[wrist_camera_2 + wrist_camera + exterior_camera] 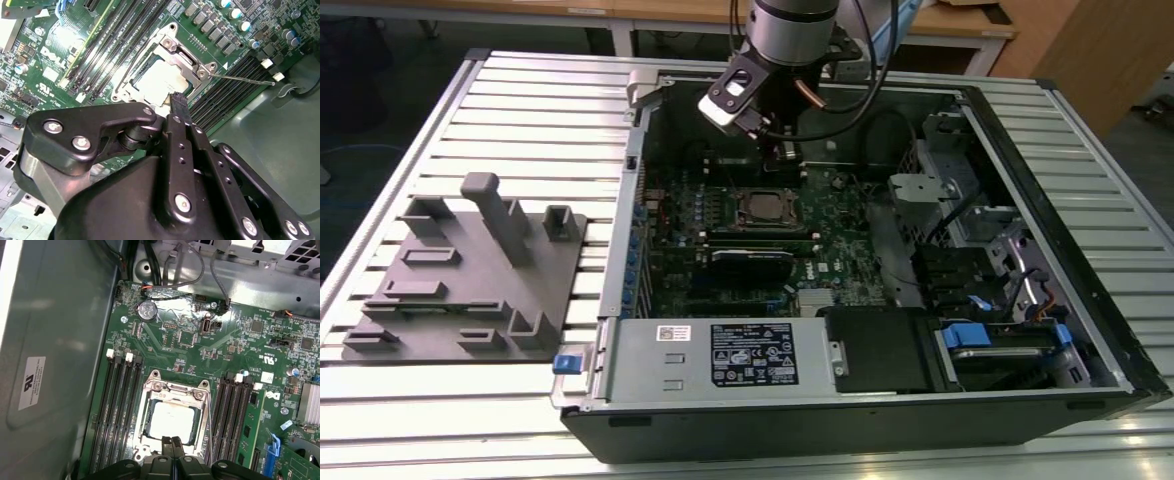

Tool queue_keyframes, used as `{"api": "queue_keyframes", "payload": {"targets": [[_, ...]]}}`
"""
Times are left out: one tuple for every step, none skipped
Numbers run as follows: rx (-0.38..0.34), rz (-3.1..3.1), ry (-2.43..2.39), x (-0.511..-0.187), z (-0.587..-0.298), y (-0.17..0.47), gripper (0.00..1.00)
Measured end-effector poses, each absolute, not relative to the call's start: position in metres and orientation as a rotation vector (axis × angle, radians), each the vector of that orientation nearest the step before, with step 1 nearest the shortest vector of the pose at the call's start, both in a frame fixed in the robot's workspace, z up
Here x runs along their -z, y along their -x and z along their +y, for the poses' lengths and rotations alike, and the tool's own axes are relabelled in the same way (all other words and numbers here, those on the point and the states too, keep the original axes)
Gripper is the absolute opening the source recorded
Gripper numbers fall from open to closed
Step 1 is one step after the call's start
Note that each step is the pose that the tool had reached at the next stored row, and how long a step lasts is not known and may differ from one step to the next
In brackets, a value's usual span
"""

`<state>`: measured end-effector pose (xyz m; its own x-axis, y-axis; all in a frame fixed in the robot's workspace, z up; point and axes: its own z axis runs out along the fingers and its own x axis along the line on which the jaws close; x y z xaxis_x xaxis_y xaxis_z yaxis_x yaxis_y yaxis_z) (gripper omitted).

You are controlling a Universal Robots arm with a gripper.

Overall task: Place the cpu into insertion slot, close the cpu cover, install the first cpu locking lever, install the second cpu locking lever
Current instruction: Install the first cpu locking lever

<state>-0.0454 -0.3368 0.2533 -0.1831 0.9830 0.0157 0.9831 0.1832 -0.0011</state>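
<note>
Small silvery square cpu (172, 421) sits in the dark insertion slot (146, 416) under the lowered thin metal cpu cover (175, 389). The black gripper (174, 441), its 2 fingers (170, 447) pinched together empty, hovers at the cover's far edge, probably to press.

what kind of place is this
Probably a robotics lab or workshop: an open computer case lies on a slatted metal table, a robot arm reaches into it above the green board, and wooden desks stand behind.

Above the cpu cover (172, 390) the case (854, 425) stands open, leaving the tool (173, 441) free room from above. Low memory slots (120, 410) flank it on both sides; a thin lever (240, 78) juts over one bank. Cables (887, 115) and a drive cage (927, 190) crowd the exterior view's right.
</note>
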Motion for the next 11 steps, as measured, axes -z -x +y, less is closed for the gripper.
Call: {"api": "queue_keyframes", "payload": {"targets": [[0.014,-2.407,1.998,-0.2533,-0.3369,0.0454,0.1],[0.014,-2.408,1.997,-0.2533,-0.3369,0.0454,0.1],[0.014,-2.409,1.996,-0.2533,-0.3369,0.0454,0.1],[0.014,-2.41,1.995,-0.2533,-0.3369,0.0454,0.1],[0.014,-2.411,1.994,-0.2533,-0.3368,0.0454,0.1],[0.014,-2.412,1.993,-0.2533,-0.3369,0.0454,0.1],[0.014,-2.413,1.991,-0.2533,-0.3369,0.0454,0.1],[0.014,-2.414,1.99,-0.2533,-0.3369,0.0454,0.1],[0.014,-2.415,1.989,-0.2533,-0.3369,0.0454,0.1],[0.014,-2.416,1.987,-0.2533,-0.3369,0.0454,0.1],[0.014,-2.418,1.986,-0.2533,-0.3369,0.0454,0.1]]}}
